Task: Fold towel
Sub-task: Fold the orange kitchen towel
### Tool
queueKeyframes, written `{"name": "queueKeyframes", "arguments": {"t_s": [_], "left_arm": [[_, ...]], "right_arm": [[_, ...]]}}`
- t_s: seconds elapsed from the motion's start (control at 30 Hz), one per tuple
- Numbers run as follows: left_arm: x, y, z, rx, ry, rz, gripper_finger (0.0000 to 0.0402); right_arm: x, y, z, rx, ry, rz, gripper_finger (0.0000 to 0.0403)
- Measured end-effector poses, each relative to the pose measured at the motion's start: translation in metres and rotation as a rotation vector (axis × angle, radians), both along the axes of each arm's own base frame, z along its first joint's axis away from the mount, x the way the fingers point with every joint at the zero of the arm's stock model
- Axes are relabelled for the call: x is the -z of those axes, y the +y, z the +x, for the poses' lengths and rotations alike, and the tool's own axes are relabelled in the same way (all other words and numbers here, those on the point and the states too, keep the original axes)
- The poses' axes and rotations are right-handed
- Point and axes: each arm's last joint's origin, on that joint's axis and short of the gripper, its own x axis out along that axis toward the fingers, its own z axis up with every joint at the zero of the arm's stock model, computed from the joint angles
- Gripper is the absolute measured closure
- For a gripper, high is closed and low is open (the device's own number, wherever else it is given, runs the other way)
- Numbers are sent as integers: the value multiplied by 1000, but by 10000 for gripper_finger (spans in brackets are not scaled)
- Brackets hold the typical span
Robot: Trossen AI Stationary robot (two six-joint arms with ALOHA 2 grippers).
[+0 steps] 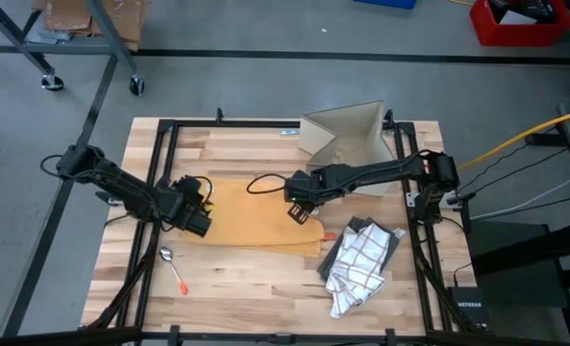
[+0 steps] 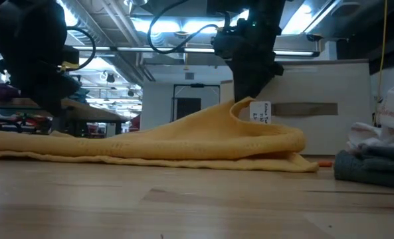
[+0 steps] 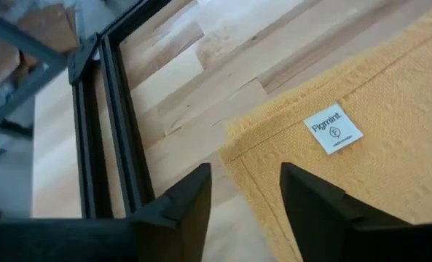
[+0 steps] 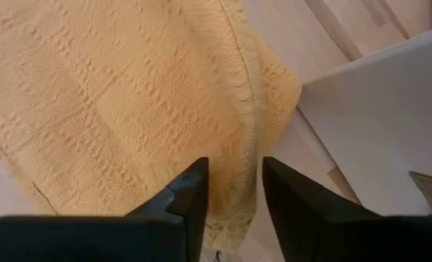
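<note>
A yellow towel lies folded over on the wooden table, mostly flat. In the low view its right end stands up in a hump with a white tag beside it. My left gripper is open at the towel's left end, its fingers astride the corner that bears a white label. My right gripper is open over the towel's right end, pointing steeply down, with the raised hem running between its fingers. My left gripper stands low over the towel's left corner edge, one finger on the wood side and one over the cloth; I cannot tell whether it touches. My right gripper has its fingers on either side of the raised hem; whether they touch it cannot be told.
A heap of checked and grey cloths lies at the near right. A spoon with an orange handle lies at the near left. A white open box stands at the far right. A black frame borders the table.
</note>
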Motion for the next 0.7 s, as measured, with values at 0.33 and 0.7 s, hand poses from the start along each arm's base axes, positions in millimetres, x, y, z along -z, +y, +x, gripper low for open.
{"name": "queueKeyframes", "arguments": {"t_s": [0.33, 0.7], "left_arm": [[0, 0, 0, -96, -95, -9, 222], [0, 0, 0, -115, -133, 3, 225]], "right_arm": [[0, -1, 0, 5, -5, -20, 201], [0, -2, -2, -94, 44, -112, 194]]}}
